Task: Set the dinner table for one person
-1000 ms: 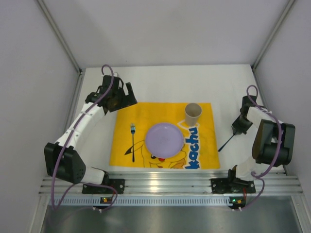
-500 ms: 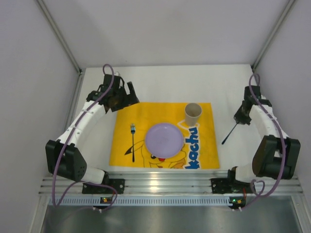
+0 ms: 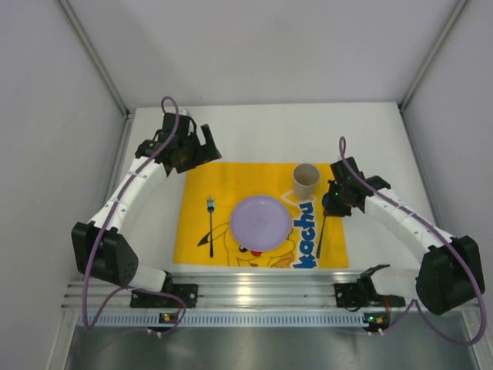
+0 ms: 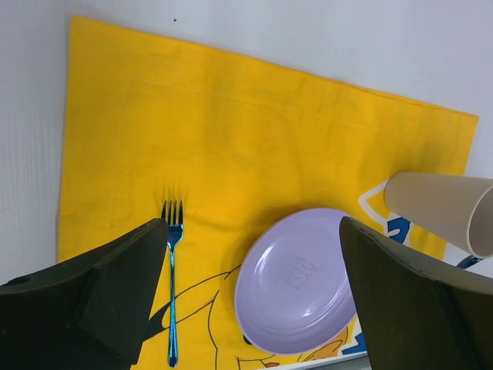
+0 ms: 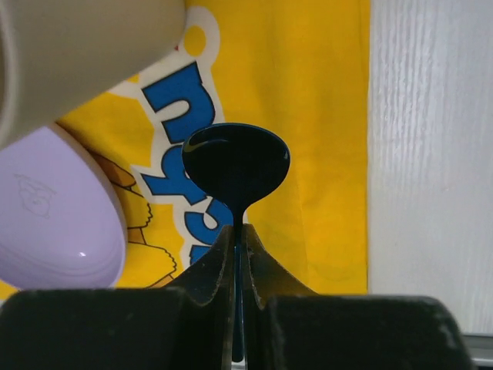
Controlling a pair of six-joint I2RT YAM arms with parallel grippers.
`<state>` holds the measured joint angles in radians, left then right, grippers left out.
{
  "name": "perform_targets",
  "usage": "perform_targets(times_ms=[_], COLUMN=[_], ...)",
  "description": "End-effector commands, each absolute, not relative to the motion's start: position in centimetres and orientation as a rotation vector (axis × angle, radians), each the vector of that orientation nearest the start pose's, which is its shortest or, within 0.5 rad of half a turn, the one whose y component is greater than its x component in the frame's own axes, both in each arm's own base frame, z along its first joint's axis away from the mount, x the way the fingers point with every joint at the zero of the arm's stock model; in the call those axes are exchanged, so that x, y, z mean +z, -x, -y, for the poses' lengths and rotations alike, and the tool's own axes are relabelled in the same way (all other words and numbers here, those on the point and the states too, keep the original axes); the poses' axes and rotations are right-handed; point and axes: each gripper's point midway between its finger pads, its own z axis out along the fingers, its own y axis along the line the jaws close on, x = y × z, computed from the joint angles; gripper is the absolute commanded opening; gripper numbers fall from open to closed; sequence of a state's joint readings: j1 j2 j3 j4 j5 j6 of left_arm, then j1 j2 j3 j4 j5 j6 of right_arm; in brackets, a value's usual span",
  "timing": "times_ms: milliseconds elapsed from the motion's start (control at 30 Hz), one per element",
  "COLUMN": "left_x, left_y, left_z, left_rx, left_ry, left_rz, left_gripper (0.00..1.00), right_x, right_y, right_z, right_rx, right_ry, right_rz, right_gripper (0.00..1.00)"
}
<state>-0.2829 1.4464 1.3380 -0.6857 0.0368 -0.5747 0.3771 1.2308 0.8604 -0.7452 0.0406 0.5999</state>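
The dinner table is the broad white top that fills the cell floor, with the yellow mat spread across its near middle. On the mat a lilac plate sits in the centre, a blue fork lies to its left and a beige cup stands at the far right corner. The dark spoon is the piece in hand: the right gripper has its jaws pressed together on the handle, just beside the cup, over the mat's right strip. Whether the spoon touches the cloth I cannot tell. The left gripper hangs spread wide and empty above the mat's far left corner. To finish well, I would line the spoon up parallel with the fork, between the plate and the mat's right edge, clear of the cup, and lower it flat before letting go
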Motion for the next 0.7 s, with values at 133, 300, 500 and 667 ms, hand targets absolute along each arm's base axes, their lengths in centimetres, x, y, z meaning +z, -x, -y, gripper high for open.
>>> perform_targets(times_ms=[133,300,500,667], left_x=[23.5,23.9,24.3,24.4], left_y=[-34.9,-33.8,-33.4,-33.5], left_z=[12.8,12.3,11.5,11.5], left_rx=[-0.427,-0.412,-0.368,-0.368], left_ry=[0.309,0.302,0.308,0.306], left_rz=[-2.360,-2.368,-2.350,-2.349], left_gripper=[0.98,0.98,0.98,0.98], right_x=[7.4,5.8,4.0,3.5], right_y=[-24.1,-24.1,-23.7,-23.8], right_z=[-15.4,-17.9,-19.4,-19.4], right_rx=[0.382,0.390,0.343,0.295], right_ry=[-0.263,-0.188,-0.107,-0.087], right_rz=[-2.668,-2.698,-2.749,-2.757], right_gripper=[0.00,0.00,0.00,0.17])
